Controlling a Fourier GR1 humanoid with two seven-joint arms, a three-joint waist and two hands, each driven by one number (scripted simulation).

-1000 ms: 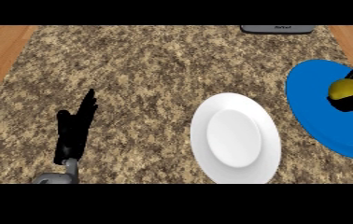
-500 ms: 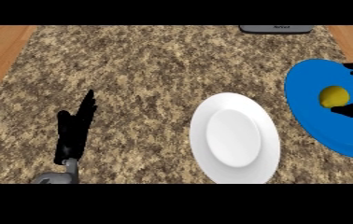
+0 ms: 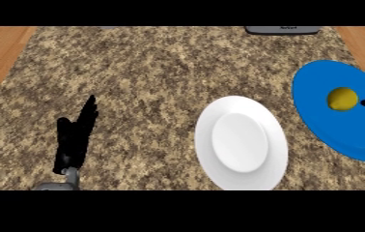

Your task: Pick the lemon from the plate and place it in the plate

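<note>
Lemon (image 3: 342,99) on blue plate (image 3: 318,120) beside white plate (image 3: 242,142); left hand (image 3: 72,144), fingers straight; dark speck (image 3: 362,102), perhaps fingertip, nearby.

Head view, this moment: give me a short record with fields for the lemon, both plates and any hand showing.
lemon: lies on the blue plate, not held
blue plate: at the view's right edge, partly cut off
white plate: left of the blue plate, apart from it, nothing on it
left hand: lower left, open, fingers up, resting, touches neither plate
task state: lemon already placed on the blue plate
</note>
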